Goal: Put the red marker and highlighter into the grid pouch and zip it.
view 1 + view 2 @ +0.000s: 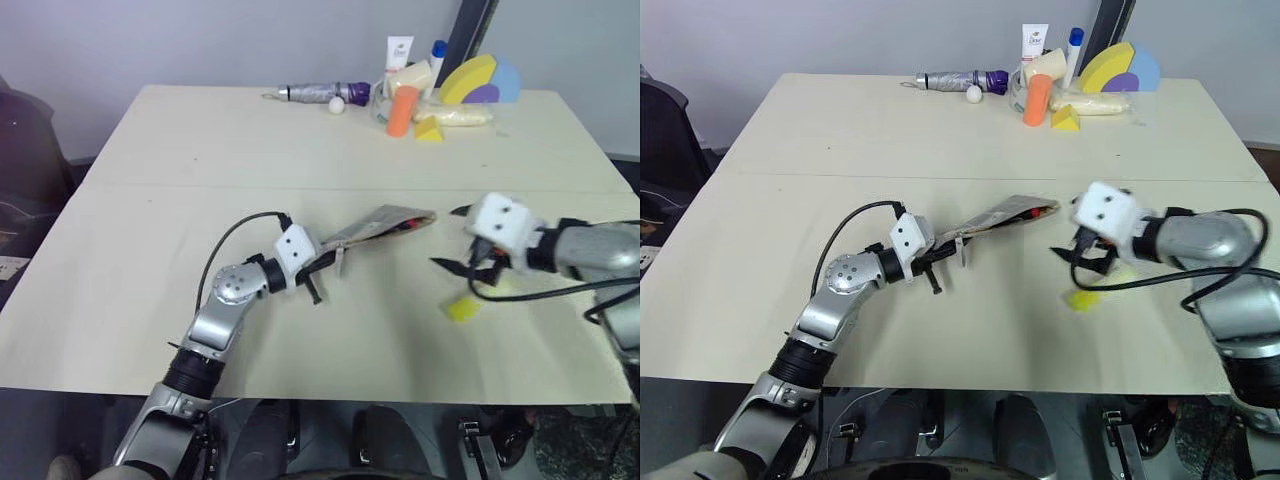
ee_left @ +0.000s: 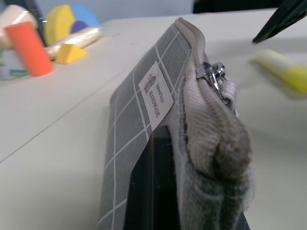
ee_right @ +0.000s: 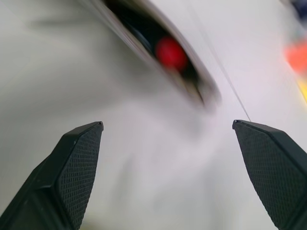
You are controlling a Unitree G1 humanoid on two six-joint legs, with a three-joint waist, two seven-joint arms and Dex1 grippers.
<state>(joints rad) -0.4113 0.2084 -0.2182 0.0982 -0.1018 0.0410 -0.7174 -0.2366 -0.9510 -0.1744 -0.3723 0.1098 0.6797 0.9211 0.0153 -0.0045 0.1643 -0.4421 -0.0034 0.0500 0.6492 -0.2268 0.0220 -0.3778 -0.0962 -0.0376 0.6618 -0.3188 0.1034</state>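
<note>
While the right gripper stays out of it, the left is clamped tight on one end of the grid pouch [image 1: 378, 227], and that pouch is held tilted off the pale surface [image 1: 200, 150], its far end pointing toward two o'clock in the head views. At that far end the mouth gapes, and the red marker [image 1: 1038, 212] shows its red tip inside — the right wrist view catches the same red spot in the dark slot. From the left wrist view the zip band runs along the pouch's upper edge, with the metal slider [image 2: 214, 75] partway along it and a small white label [image 2: 157, 89] on the gridded side.

The right gripper [image 1: 458, 240] hangs at three o'clock from the pouch mouth, near it but apart, its two black fingers [image 3: 76, 167] spread wide with nothing between them. Just below them, at about five o'clock, lies the highlighter [image 1: 464, 307] on the surface — blurred, yellow cap showing.

Along the far edge stand an orange bottle [image 1: 402, 110], a white tube [image 1: 399, 52] and coloured foam shapes [image 1: 480, 80].
</note>
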